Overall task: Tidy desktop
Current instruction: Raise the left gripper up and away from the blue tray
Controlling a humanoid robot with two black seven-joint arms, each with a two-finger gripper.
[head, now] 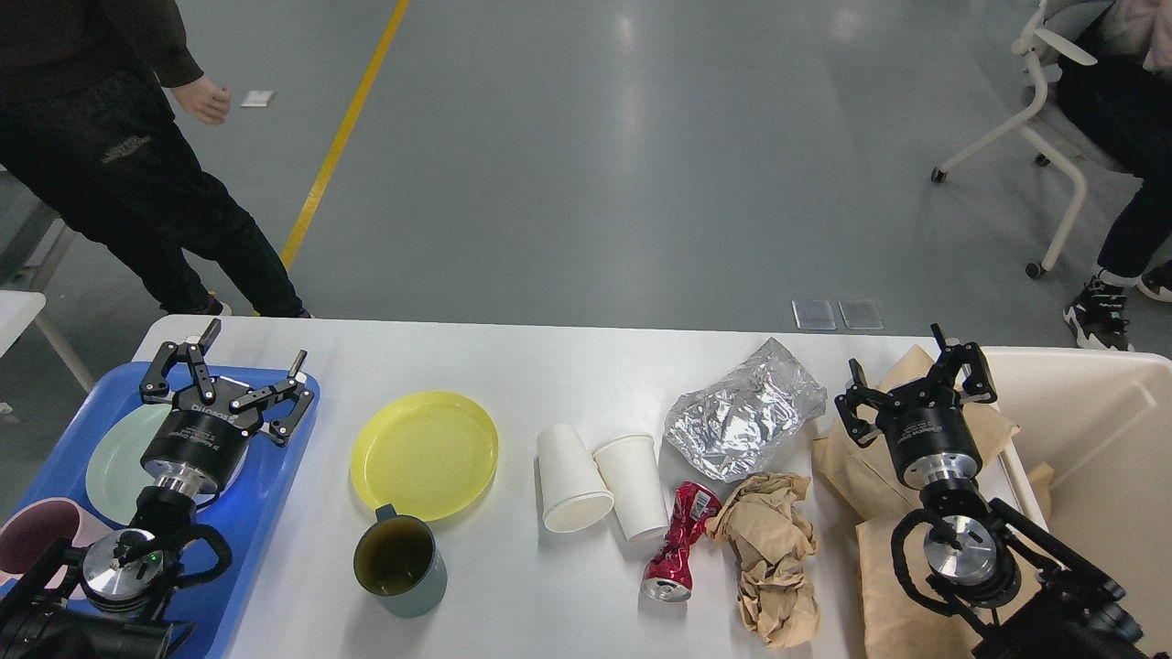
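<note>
The white desktop [568, 366] carries a yellow plate [425, 453], a dark green mug [400, 567], two white paper cups [569, 480] [634, 485], a crushed red can [678, 556], crumpled brown paper [769, 554] and a silver foil bag [743, 418]. My left gripper [229, 371] hangs open over the blue tray [275, 494], holding nothing. My right gripper [916, 389] stands open above brown paper bags [870, 476] at the desktop's right end, with nothing between its fingers.
The blue tray holds a pale green plate [114, 462] and a mauve cup [41, 535]. A beige bin [1099, 439] stands at the right. A person in black [119, 165] walks behind the desk's left corner. A seated person and chair [1062, 137] are at far right.
</note>
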